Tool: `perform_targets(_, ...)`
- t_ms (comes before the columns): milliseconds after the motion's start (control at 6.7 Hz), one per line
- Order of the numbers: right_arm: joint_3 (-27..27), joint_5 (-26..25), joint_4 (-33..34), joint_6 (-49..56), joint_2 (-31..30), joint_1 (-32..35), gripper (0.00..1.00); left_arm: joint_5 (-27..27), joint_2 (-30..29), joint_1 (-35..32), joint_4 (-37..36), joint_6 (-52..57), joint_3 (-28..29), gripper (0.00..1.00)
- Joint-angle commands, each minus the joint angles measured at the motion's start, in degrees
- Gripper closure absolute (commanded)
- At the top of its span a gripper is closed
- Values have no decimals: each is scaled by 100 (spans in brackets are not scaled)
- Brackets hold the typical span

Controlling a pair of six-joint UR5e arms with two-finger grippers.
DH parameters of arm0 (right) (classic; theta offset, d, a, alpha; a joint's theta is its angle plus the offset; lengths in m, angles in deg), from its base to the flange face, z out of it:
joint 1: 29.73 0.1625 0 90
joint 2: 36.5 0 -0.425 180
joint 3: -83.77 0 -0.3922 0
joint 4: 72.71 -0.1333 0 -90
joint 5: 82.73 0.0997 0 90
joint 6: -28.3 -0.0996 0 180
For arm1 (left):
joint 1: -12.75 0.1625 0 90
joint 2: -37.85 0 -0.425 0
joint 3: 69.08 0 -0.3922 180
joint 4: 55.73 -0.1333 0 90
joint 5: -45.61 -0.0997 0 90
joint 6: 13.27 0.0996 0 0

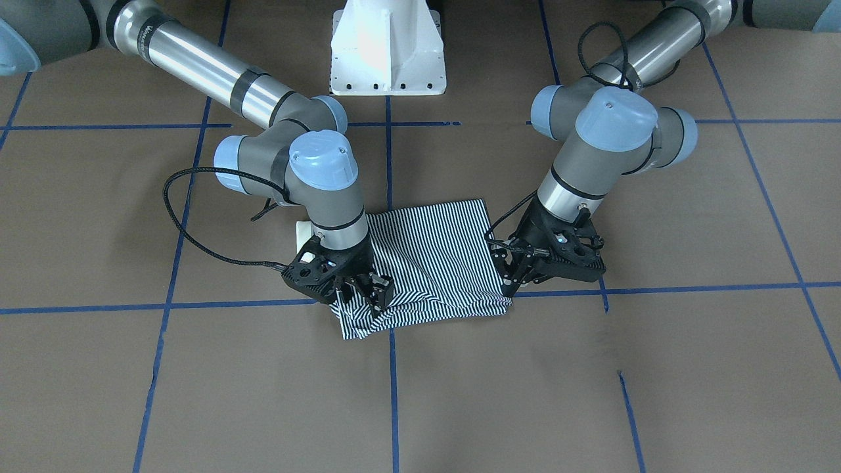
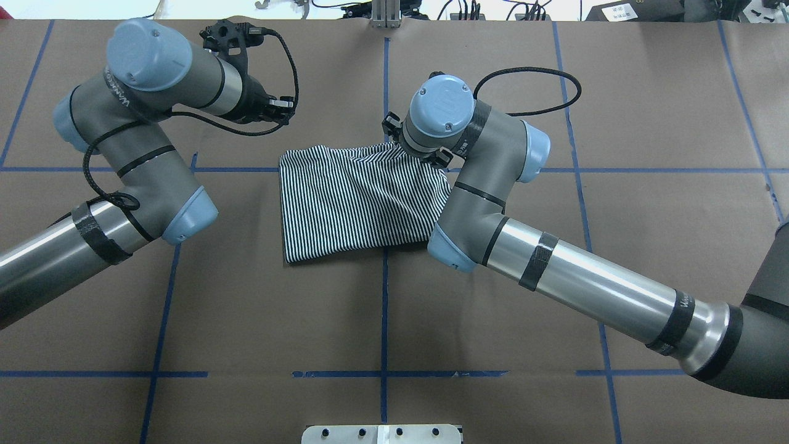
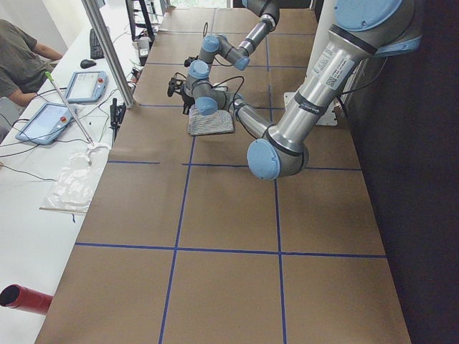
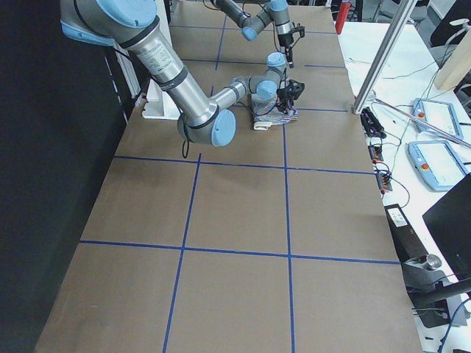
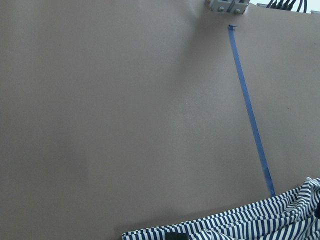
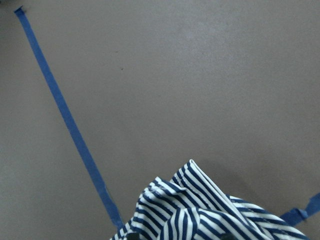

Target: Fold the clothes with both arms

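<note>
1. My right pincer (image 1: 369,293) is closing on one corner of the striped shirt (image 1: 433,253). The cloth is bunched up there and lifted a little. My right wrist camera shows the same crumpled corner.
2. My left pincer (image 1: 511,281) is near the other corner of the same edge. I cannot tell if its tips are touching the cloth or not. It is together, but I cannot tell if it has any cloth.
3. The shirt lies in the middle of the brown table (image 1: 197,394), between my two arms. It sits on a blue tape line (image 1: 393,394) and near my white base (image 1: 387,52). It is already folded into a small flat block. The edge away from my base is wrinkly and the rest is smooth.
4. I think I am at the grabbing step. Both pincers are near the two far corners, getting ready for one more fold.
5. Next, my left pincer needs a good hold on its corner. Then both pincers should go up together, at the same height, and carry that edge back toward my base. They should lay it down on the near edge.
6. If one pincer goes faster, the fold could come out crooked. If my left pincer gets no cloth, I think only one corner would come up.
</note>
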Motion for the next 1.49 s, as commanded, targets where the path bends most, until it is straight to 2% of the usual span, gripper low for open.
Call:
perform_targets(0, 145, -7, -7, 24, 21, 28, 100, 6, 1, 1, -1, 0, -8, 100)
perform_targets(896, 216, -15, -7, 350, 21, 178, 100, 6, 10, -17, -18, 0, -61, 100)
perform_targets(1045, 259, -16, -7, 358, 21, 213, 60, 6, 18, -17, -18, 0, -52, 100)
perform_targets(1194, 269, -42, -7, 385, 38, 239, 1, 6, 19, -8, -18, -9, -35, 94)
perform_targets(1344, 243, -7, -15, 454, 47, 326, 0, -3, 19, 9, -18, -70, 0, 86)
